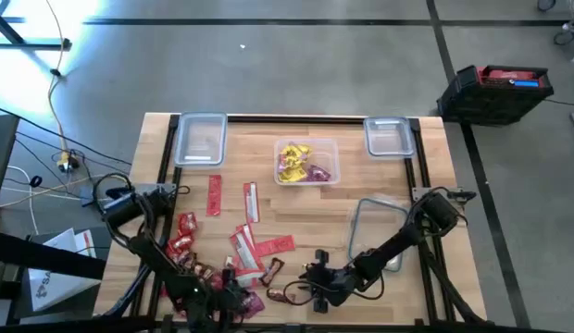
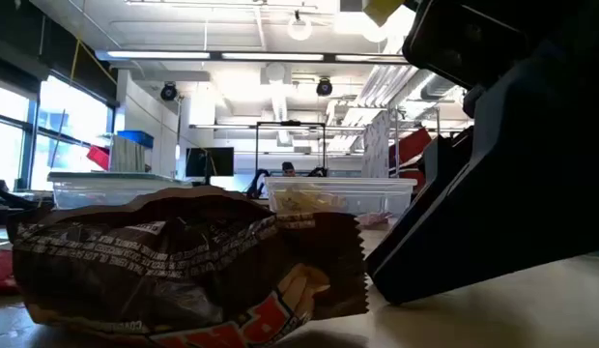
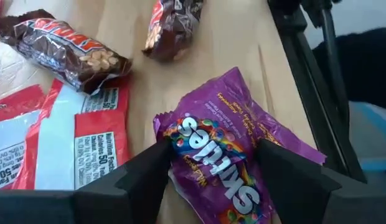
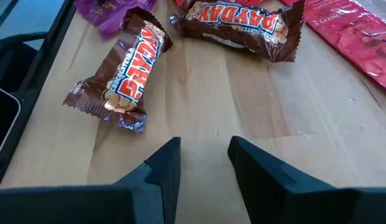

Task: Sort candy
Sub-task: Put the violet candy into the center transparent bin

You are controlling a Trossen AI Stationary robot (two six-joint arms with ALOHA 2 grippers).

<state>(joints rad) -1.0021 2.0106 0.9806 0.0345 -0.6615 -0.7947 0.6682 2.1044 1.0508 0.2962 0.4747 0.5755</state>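
The candy lies heaped at the table's near left: red packets [image 1: 253, 242], brown bars [image 1: 273, 269] and a purple packet [image 3: 227, 155]. My left gripper [image 3: 215, 177] is low over the near edge, open, with the purple packet lying between its fingers. My right gripper [image 4: 205, 165] stands beside it toward the right, open by a narrow gap over bare wood, just short of two brown bars [image 4: 127, 71] [image 4: 240, 25]. A clear container [image 1: 305, 162] at the far middle holds yellow and purple sweets. My left gripper has one finger [image 3: 149, 174] at each long side of the purple packet's near half [image 3: 211, 168], coming at it low and slanting down. The packet lies flat on the wood. Whether the fingers touch it, I cannot tell.
Empty clear containers stand at the far left [image 1: 202, 139] and far right [image 1: 389, 136], and another [image 1: 380, 231] beside my right arm. A brown bar [image 2: 184, 261] fills the low view's front. Red packets [image 3: 62, 137] and brown bars [image 3: 62, 50] lie next to the purple packet.
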